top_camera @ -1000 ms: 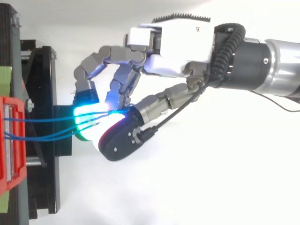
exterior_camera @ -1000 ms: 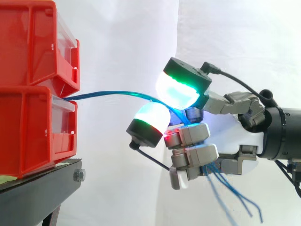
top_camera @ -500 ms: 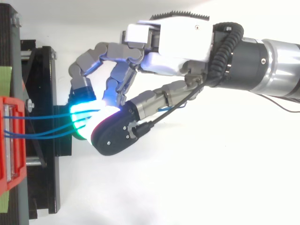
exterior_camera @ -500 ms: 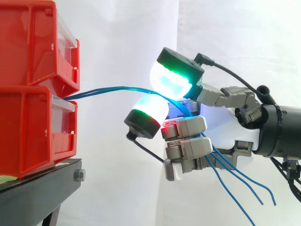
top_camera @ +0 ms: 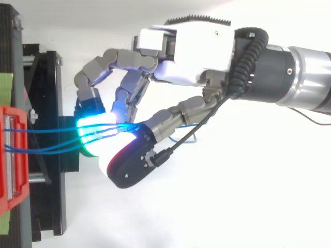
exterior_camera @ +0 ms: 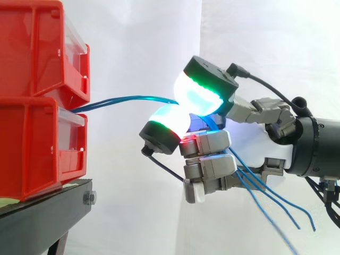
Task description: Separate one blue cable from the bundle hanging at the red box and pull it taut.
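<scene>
A white curtain (exterior_camera: 133, 53) is seen behind the work. Before it, the hand (top_camera: 191, 51) is closed in a pinch. A bundle of thin blue cables (exterior_camera: 127, 99) is held between two fingertips (exterior_camera: 204, 95) glowing green and cyan, with the other fingers curled below. From the pinch the cables are led, slightly arched, to the front of the lower of two stacked red plastic bins (exterior_camera: 32, 143), which are carried on a black stand (exterior_camera: 37, 218). The cables' loose ends hang beneath the palm.
</scene>
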### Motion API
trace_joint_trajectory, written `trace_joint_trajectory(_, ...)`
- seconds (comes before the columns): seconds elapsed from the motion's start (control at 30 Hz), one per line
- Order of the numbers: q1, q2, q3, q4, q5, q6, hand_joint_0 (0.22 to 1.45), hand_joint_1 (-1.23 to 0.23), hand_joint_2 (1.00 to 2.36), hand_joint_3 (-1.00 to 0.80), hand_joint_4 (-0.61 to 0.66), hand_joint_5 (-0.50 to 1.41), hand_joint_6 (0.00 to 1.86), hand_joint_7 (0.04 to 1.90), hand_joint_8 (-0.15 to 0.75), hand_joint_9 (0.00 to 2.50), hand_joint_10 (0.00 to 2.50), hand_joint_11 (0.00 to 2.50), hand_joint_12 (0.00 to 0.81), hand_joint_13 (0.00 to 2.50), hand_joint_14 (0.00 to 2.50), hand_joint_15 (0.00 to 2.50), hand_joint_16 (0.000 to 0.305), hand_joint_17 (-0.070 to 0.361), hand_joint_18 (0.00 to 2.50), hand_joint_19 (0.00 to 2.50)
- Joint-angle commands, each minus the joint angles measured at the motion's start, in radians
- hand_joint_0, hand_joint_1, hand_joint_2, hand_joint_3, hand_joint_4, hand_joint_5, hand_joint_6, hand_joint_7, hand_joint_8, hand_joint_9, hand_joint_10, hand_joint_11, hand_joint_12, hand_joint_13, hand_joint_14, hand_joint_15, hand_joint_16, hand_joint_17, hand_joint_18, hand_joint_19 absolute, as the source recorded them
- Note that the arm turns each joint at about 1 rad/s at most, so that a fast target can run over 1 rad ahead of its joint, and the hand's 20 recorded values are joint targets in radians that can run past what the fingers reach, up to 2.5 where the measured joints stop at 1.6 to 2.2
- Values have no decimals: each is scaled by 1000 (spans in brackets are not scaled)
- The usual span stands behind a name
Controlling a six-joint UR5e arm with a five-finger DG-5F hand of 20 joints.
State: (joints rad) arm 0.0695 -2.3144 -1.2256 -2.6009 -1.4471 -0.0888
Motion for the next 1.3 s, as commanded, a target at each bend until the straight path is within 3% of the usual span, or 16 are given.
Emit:
trace_joint_trajectory(0.0,4,1,0,-1,4,-9,492,-659,1000,-500,161,-176,849,1135,323,1068,353,1683,401,1150,297,1714,54,121,983,856)
trace_joint_trajectory(0.1,6,0,0,1,4,-9,488,-515,1000,-500,158,-174,840,1115,326,1076,328,1677,397,1140,347,1665,54,122,987,869)
trace_joint_trajectory(0.17,6,1,0,1,4,-9,565,-380,1000,-500,125,-170,829,1148,285,1104,177,1771,360,1142,249,1744,49,110,947,912)
trace_joint_trajectory(0.23,7,0,0,2,4,-9,625,-432,1000,-500,111,-171,825,1159,273,1123,139,1802,358,1149,265,1758,48,108,949,929)
trace_joint_trajectory(0.37,7,1,0,2,8,-9,611,-677,1017,-265,119,-184,822,1136,276,1099,171,1812,359,1123,419,1728,49,109,957,940)
trace_joint_trajectory(0.5,7,0,0,-1,8,-9,626,-762,1021,-182,106,-193,842,1148,277,1072,221,1795,358,1115,482,1726,49,110,971,926)
trace_joint_trajectory(0.63,7,1,0,8,10,-9,669,-837,1021,-196,73,-195,849,1128,267,1046,254,1774,356,1118,435,1757,48,109,972,899)
trace_joint_trajectory(0.77,9,0,0,27,16,-9,792,-924,1018,-281,23,-207,870,1144,268,1028,270,1760,352,1113,405,1762,48,107,951,882)
trace_joint_trajectory(0.97,13,0,-15,18,14,-20,847,-908,1004,-451,58,-201,878,1117,267,1027,250,1760,356,1099,440,1755,47,105,938,893)
trace_joint_trajectory(1.1,15,0,-17,41,16,-28,802,-914,1000,-500,72,-198,874,1135,270,1020,231,1780,351,1142,258,1868,48,107,993,829)
trace_joint_trajectory(1.27,15,0,-17,45,16,-35,702,-961,1000,-500,81,-194,875,1128,272,1019,215,1780,358,1135,253,1870,47,106,974,836)
